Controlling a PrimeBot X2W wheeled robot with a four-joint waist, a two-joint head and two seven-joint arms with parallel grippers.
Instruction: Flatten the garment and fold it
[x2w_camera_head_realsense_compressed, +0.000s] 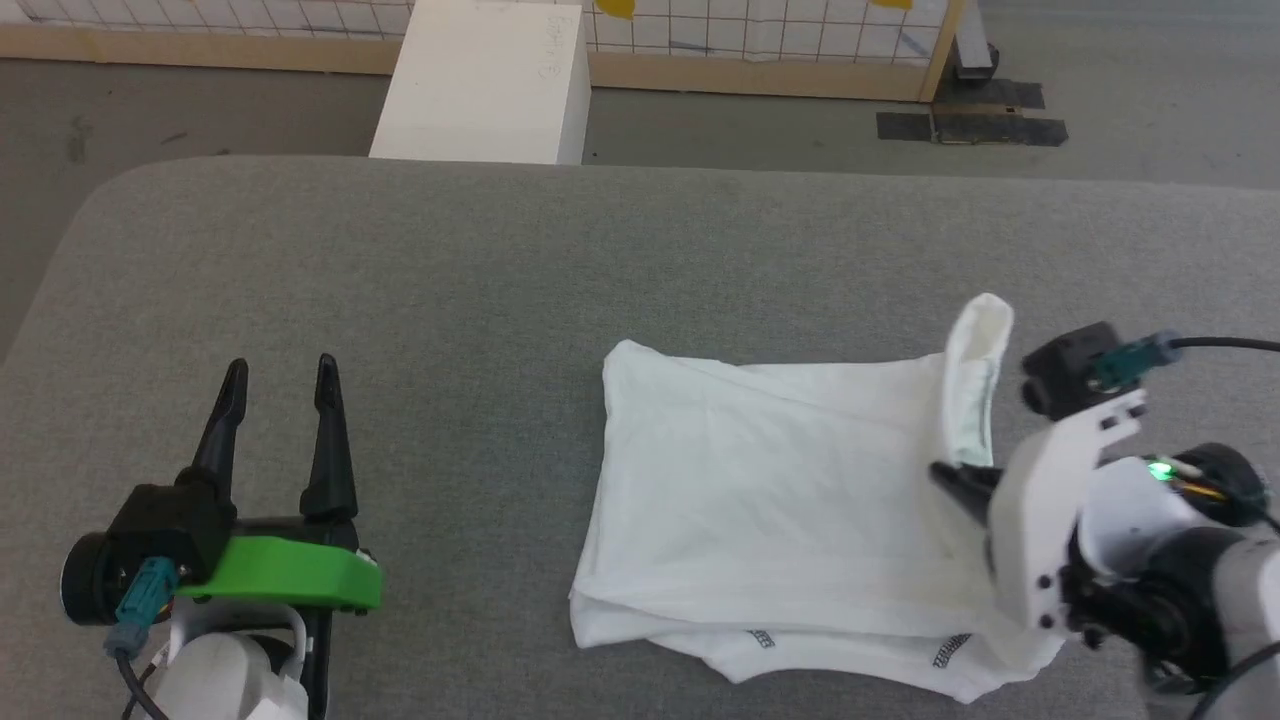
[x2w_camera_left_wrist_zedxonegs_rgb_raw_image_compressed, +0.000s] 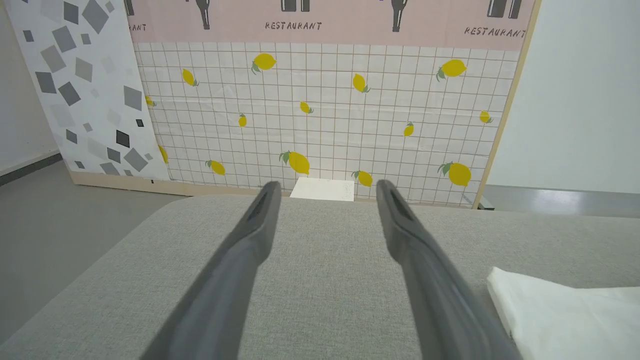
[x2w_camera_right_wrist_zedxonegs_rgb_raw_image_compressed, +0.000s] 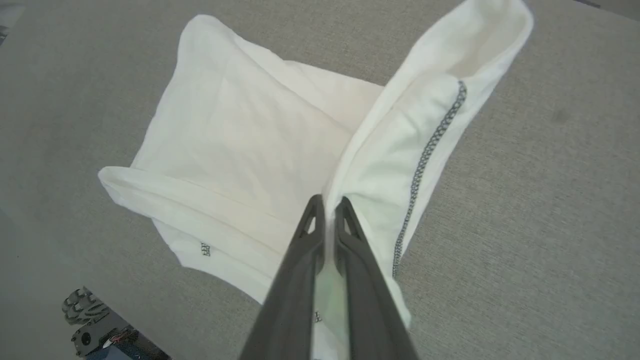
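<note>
**Inspector:** Position of the shirt?

**Assessor:** Centre-right of the head view on the grey surface. It is part-folded, long axis left to right, with the right edge raised.

**Inspector:** Claws?

**Assessor:** The right gripper is nearer, its fingers clamped together on that raised edge. The left gripper is at lower left, fingers apart and empty, well apart from the shirt.

My head camera looks forward and down from high over the grey table, reaching the white box past its far edge. My left wrist camera sits low above that table, facing along my left gripper toward the same box and a lemon-print wall. My right wrist camera looks steeply down my right gripper, close on the garment, shared with the head view.
</note>
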